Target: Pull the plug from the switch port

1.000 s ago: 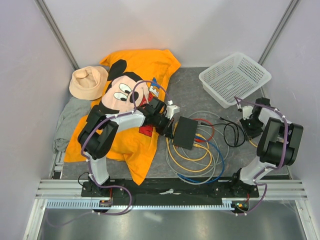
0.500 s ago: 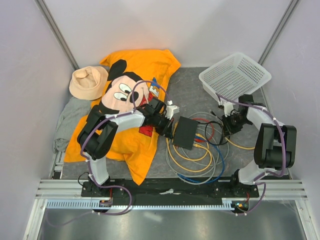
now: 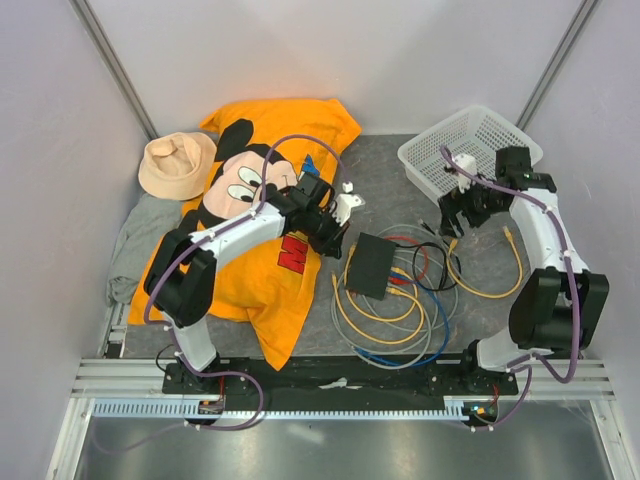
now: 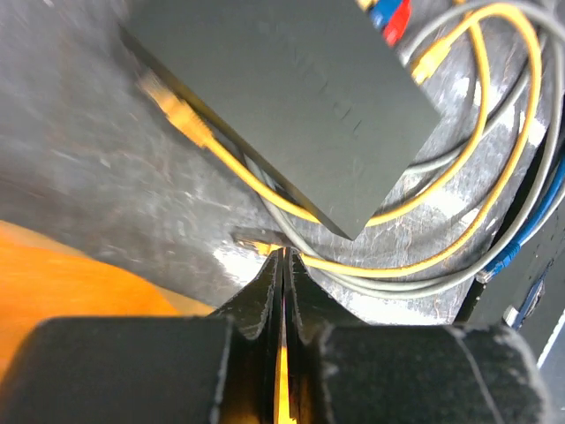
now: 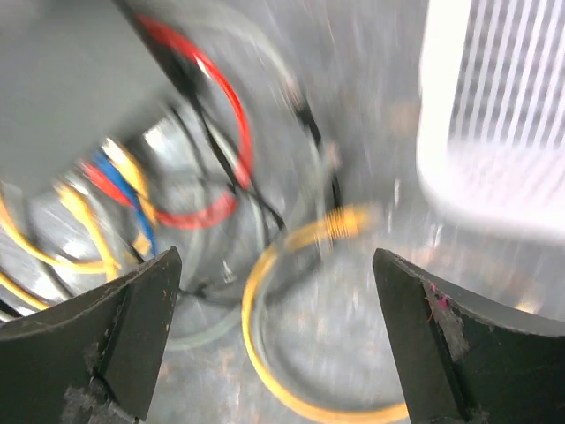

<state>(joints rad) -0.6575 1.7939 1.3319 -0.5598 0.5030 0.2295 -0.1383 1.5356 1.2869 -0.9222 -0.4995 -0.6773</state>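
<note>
Right wrist view: yellow plug (image 5: 349,219) lies loose, off the switch (image 3: 371,264), pull seemingly done; right fingers (image 5: 132,327) gape empty, left fingers (image 4: 256,300) shut.

Upper left of frame: orange cartoon-mouse shirt (image 3: 275,130) spread out, tan hat (image 3: 175,165) at its left edge, grey cloth (image 3: 135,245) just below the hat. Upper right: white mesh basket (image 3: 480,140), upright.
</note>
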